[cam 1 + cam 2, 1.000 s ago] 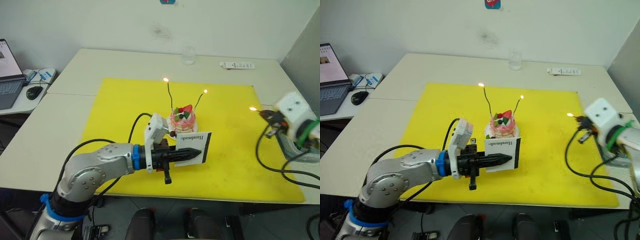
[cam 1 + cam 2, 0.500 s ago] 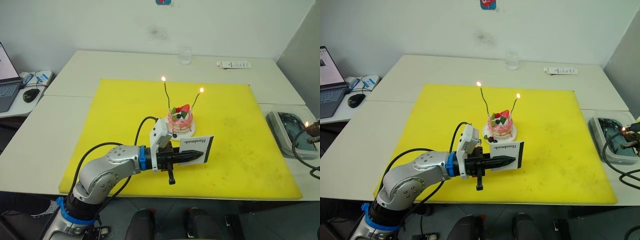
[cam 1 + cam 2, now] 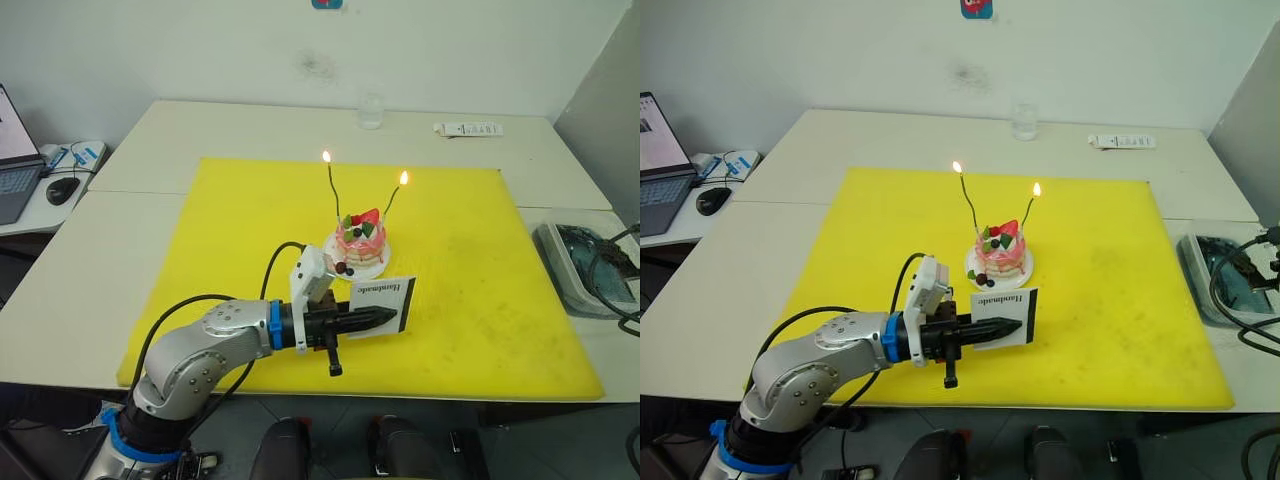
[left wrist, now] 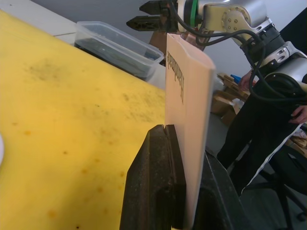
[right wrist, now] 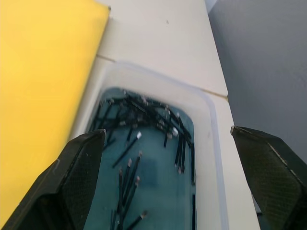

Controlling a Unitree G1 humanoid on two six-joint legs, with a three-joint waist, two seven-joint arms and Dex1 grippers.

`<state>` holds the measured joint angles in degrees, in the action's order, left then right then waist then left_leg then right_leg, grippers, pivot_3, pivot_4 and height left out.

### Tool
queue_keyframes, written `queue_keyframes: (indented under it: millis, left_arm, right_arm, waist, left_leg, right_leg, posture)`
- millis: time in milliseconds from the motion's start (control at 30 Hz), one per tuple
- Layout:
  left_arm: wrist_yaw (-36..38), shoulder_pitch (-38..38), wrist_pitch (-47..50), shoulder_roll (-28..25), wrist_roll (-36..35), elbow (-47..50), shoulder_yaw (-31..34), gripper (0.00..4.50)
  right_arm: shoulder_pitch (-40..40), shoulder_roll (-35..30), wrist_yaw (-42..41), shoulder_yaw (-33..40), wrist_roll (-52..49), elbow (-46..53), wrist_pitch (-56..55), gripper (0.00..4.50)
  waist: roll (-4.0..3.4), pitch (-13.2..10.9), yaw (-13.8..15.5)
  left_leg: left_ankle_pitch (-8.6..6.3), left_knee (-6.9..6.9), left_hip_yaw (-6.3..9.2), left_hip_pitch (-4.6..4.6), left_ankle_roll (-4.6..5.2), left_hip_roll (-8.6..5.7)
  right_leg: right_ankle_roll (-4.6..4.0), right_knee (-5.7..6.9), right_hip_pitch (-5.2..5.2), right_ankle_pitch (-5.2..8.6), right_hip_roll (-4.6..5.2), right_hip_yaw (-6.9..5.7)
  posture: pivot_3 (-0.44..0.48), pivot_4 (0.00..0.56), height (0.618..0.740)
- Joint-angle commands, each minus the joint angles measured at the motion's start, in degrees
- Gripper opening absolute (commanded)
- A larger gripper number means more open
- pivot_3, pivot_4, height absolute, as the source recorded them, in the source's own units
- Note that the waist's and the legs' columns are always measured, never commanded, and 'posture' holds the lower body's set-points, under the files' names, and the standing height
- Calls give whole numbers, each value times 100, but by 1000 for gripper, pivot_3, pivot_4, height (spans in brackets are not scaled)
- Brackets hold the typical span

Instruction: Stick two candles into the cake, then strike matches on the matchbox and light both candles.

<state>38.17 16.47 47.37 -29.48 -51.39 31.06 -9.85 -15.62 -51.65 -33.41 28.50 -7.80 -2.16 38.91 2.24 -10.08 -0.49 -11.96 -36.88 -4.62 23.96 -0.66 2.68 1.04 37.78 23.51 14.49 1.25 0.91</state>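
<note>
Evidently complete: both thin green candles point(image 3: 331, 190) burn in the pink round cake point(image 3: 361, 241). Left gripper point(image 3: 388, 317) clamps the white flat matchbox point(image 3: 379, 303); right gripper point(image 5: 168, 189) gapes wide above a clear plastic tub point(image 5: 211, 143).

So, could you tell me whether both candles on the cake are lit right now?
Yes, both lit: each of the candles standing in the cake carries a small bright flame at its tip.

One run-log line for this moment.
candles: both lit in cake | left gripper: holds matchbox | right gripper: open over tub
</note>
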Motion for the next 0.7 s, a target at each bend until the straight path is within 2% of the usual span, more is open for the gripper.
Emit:
queue_keyframes:
  millis: [33,233,367,533,700]
  left_arm:
    - [53,67,91,-21,-141,66,147,0]
    - [-288,97,682,10,-632,-46,459,0]
    - [-891,182,1465,59,-1318,-382,774,0]
    - [-2179,491,2403,394,-2689,-1158,992,0]
    - [-4002,767,2628,864,-3850,-2425,1027,0]
  right_arm:
    - [-144,-115,98,38,-51,170,-104,4472]
    - [-166,-92,-209,-1,-343,320,-160,4472]
    - [214,-169,-1457,-334,-1166,1272,-186,4472]
    - [680,-389,-2544,-971,-2164,2838,131,4472]
    - [642,-575,-2822,-1677,-2548,3836,204,4472]
  waist:
    - [0,0,2]
    - [0,0,5]
    - [-3,0,-7]
    - [-4,-1,3]
    - [1,-4,29]
  left_leg:
    - [0,0,-1,0,0,-1]
    - [0,1,0,2,0,1]
    - [0,2,4,-3,0,6]
    - [0,2,25,2,0,9]
    - [0,-7,33,2,0,2]
  right_leg:
    - [0,-1,0,0,1,0]
    - [4,-2,0,-2,1,2]
    - [10,4,0,-6,-5,1]
    - [12,6,-2,-5,-7,-11]
    - [20,3,-11,-8,3,-16]
  posture:
    - [0,150,740]
    - [0,150,740]
    - [0,150,740]
    - [0,150,740]
    - [0,150,740]
